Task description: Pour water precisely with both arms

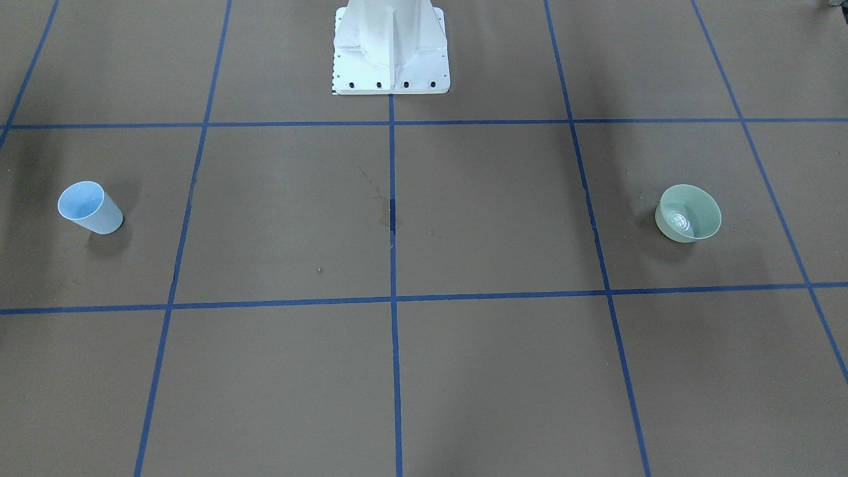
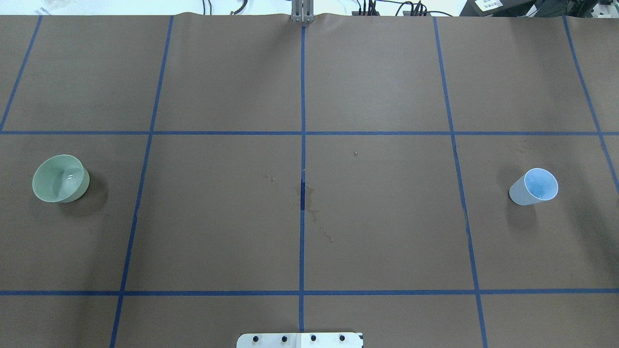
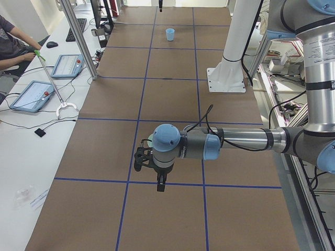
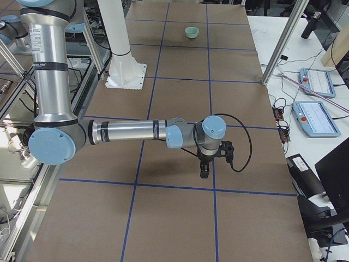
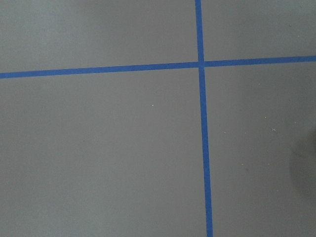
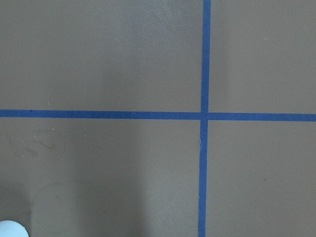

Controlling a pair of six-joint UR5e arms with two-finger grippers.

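The desk [image 2: 222, 217] is covered in brown sheeting marked off by blue tape lines [image 2: 303, 96]. A green bowl [image 2: 60, 178] stands on the robot's left side. A pale blue cup [image 2: 533, 186] stands upright on the right side, well apart from the bowl. The water [image 1: 680, 222] shows as a white glint in the bottom of the bowl; whether the cup also holds any cannot be told. Faint wet marks [image 2: 312, 208] lie at the desk's centre, on the middle tape line.

The left arm [image 3: 235, 140] reaches out level over the desk, with the left pincer [image 3: 161, 187] pointing straight down beside the bowl. The right arm [image 4: 125, 131] is posed likewise, and the right pincer [image 4: 205, 173] hangs above the sheeting. Both pincers appear only in the side views, so how far each is open cannot be told, but each holds nothing. A white pedestal [image 1: 391, 46] stands at the robot's edge.
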